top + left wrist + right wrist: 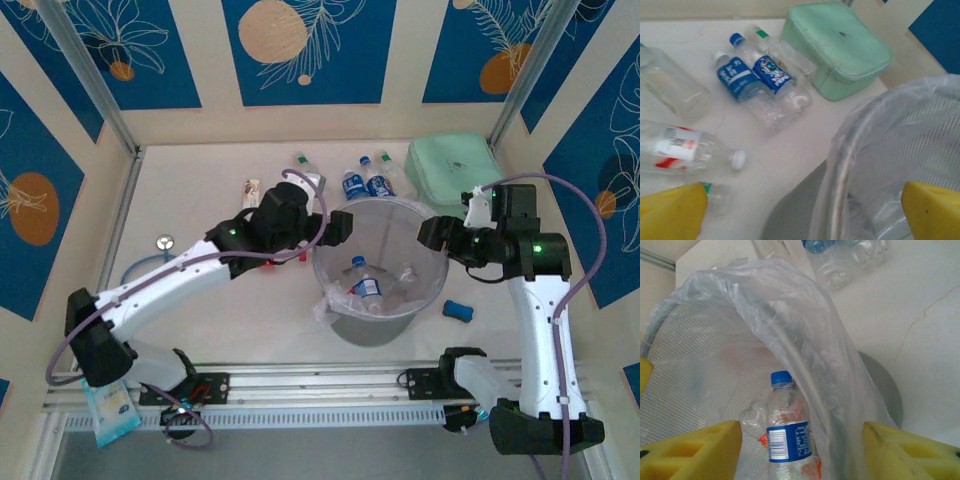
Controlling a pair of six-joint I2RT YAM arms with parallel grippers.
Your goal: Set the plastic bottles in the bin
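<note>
Your left claw [804,202] and right claw [802,430] gape empty at the bin [900,125]. Those plastic bottles [737,77] on the desk [790,150] look light, crushable, slick; grip mid-label.

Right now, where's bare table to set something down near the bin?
Free: the far-left table between the side wall and the flat white tube; also the strip between the bin and the near rail. Crowded: behind the bin, plastic bottles lie packed beside the mint-green case. A small blue block sits right of the bin.
</note>
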